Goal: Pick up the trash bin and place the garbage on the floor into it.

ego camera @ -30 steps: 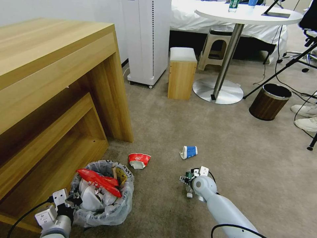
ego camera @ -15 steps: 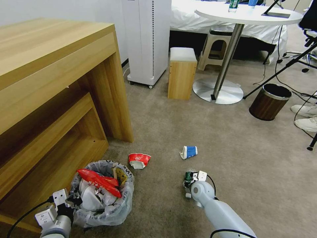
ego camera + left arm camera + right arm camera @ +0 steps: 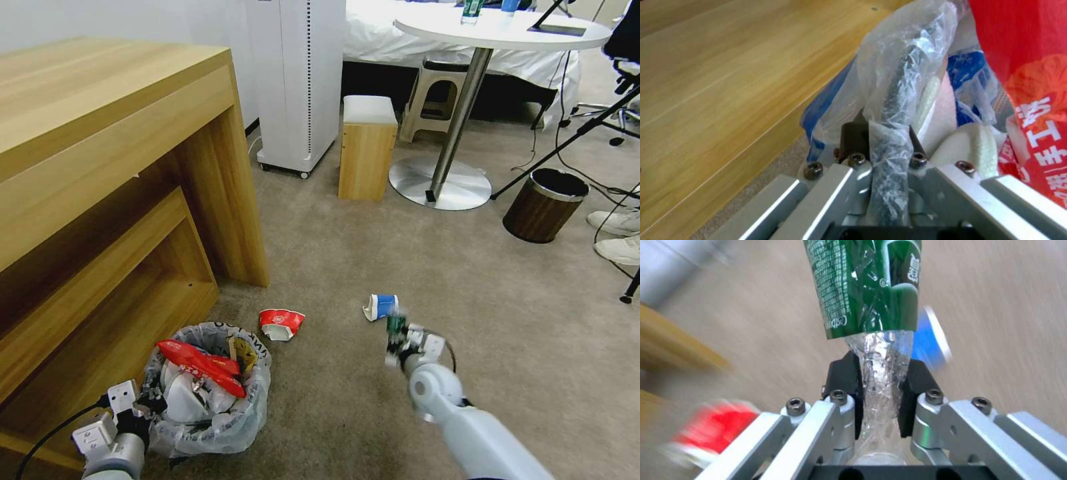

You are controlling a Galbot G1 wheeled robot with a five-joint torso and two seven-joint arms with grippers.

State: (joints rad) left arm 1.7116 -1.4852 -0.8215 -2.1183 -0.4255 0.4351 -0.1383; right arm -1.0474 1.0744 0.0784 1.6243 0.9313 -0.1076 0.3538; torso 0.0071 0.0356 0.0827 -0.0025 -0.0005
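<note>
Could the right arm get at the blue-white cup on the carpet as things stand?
Probably not yet. The cup lies bare on the floor just ahead of the right gripper, with nothing between, but that gripper is shut on the green-labelled bottle, so its jaws are occupied.

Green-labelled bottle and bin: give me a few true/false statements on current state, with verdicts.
1. The right hand is shut on the green-labelled bottle. True.
2. The bottle lies on the floor. False: it is held off the carpet in the right hand, near the blue-white cup.
3. The left hand grips the rim of the trash bin, pinching the plastic liner. True.
4. The red-white cup is inside the trash bin. False: it lies on the floor just beyond the bin.
5. The trash bin has nothing in it. False: a red packet and other litter sit inside.
</note>
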